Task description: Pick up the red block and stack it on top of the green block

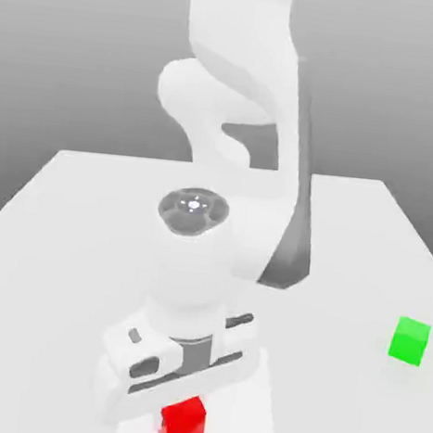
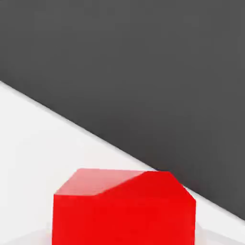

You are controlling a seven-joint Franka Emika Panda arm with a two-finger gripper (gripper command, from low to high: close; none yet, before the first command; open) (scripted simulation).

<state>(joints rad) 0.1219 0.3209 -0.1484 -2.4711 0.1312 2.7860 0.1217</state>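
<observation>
Grey backdrop, white tabletop. We see the red block at the near edge of the tabletop in the exterior view, directly under the arm's hand, partly covered by it. The claw sits down over the block; the finger tips themselves are hidden by the hand body, but we read it as closed on the red block. Hand view gives what the exterior one can't: the red block close up against the white surface, its lower part cut off by the frame edge, dark background behind. The green block sits on the tabletop well apart, toward the exterior view's right, nothing on it. The white arm rises behind the hand and blocks the tabletop's middle.
</observation>
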